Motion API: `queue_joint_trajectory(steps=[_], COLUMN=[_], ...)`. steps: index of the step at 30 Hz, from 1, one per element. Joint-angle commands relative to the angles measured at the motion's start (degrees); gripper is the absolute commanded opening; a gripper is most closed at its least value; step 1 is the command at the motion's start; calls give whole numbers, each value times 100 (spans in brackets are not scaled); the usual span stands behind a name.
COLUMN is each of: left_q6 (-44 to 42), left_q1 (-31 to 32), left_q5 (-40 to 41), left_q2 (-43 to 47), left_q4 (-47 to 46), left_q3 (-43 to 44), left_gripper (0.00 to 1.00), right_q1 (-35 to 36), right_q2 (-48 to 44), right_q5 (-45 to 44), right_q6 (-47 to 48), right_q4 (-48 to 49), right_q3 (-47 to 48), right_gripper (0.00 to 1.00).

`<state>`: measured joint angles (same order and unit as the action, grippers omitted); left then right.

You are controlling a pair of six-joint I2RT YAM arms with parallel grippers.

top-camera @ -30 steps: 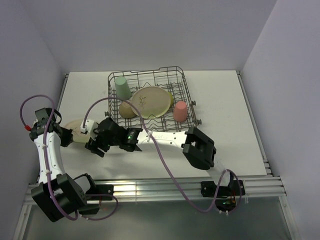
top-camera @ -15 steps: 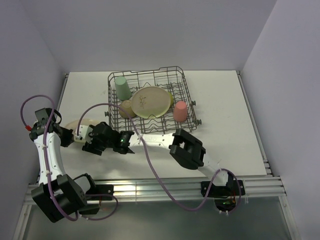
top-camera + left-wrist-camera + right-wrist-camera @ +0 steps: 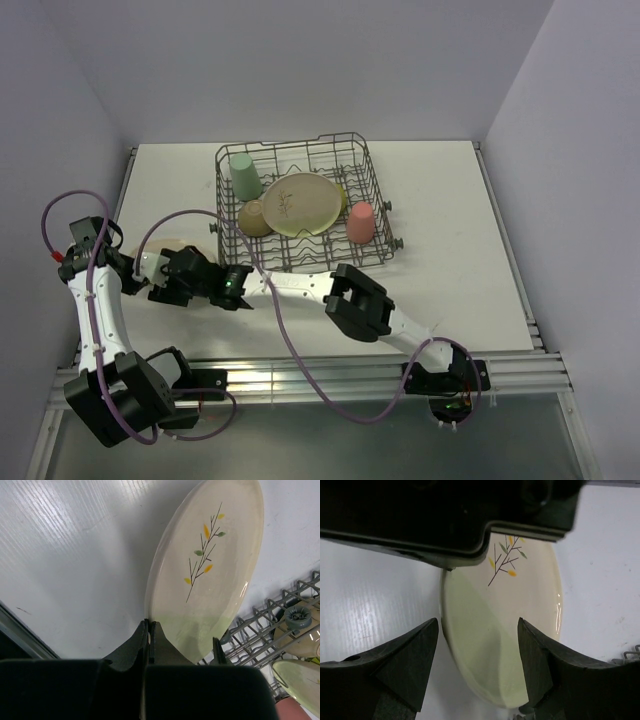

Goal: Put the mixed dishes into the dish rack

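Note:
A cream plate with a leaf sprig (image 3: 210,575) is held tilted above the white table, left of the dish rack (image 3: 372,190). My left gripper (image 3: 149,626) is shut on its lower rim. My right gripper (image 3: 479,652) is open, with one finger on each side of the same plate (image 3: 505,630) and neither touching it. From above, the plate (image 3: 172,244) is only a cream sliver between the left gripper (image 3: 128,262) and the right gripper (image 3: 158,285). In the rack stand a mint-green cup (image 3: 242,175), a second cream plate (image 3: 297,203) and a coral-pink cup (image 3: 361,222).
A round tan dish (image 3: 252,216) leans in the rack's near left part. My right arm (image 3: 350,300) stretches across the front of the table from right to left. Purple cables (image 3: 290,340) loop over both arms. The table's left edge rail (image 3: 128,175) lies close to the plate.
My right arm has swung further left, so its open fingers now straddle the plate, hiding most of it from above. My left gripper has stayed shut on the rim.

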<state>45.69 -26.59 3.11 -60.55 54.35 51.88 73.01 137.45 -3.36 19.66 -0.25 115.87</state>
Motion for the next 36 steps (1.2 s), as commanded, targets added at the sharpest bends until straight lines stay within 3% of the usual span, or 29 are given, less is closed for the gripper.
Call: queue_joint_trajectory(steps=[1,10,19,21,25,26,30,32,33,34,36], left_q6=[-104,-131,-166,-166,-157,-166,-140,-148,-148,-140,-96], left_q1=[-13,-13,-13,-13,-13,-13,-13,-13,-22,-13,-13], left_q5=[-241,-382,-382,-382,-347,-347,-155,-66,22,66,154], left_q2=[237,307,360,378,422,439,623,738,834,887,1062], left_q4=[-91,-38,-38,-30,32,41,155,199,243,269,392], left_q3=[349,393,341,341,384,419,613,788,867,1025,1183], left_gripper=[0,0,0,0,0,0,1,10,18,33,46], right_q1=[38,64,64,55,73,90,99,99,108,99,99], right_q2=[265,836,986,977,854,819,547,433,389,353,248], right_q5=[-270,-859,-1185,-1246,-1237,-1255,-1203,-1159,-1133,-1080,-1045], right_q6=[196,398,802,820,767,724,478,267,188,57,-93], right_q4=[-63,-168,-10,164,323,324,569,623,631,658,693], right_q3=[549,1148,1254,1210,1052,1043,728,682,647,621,551], right_gripper=[72,65,26,13,6,0,0,0,0,0,0])
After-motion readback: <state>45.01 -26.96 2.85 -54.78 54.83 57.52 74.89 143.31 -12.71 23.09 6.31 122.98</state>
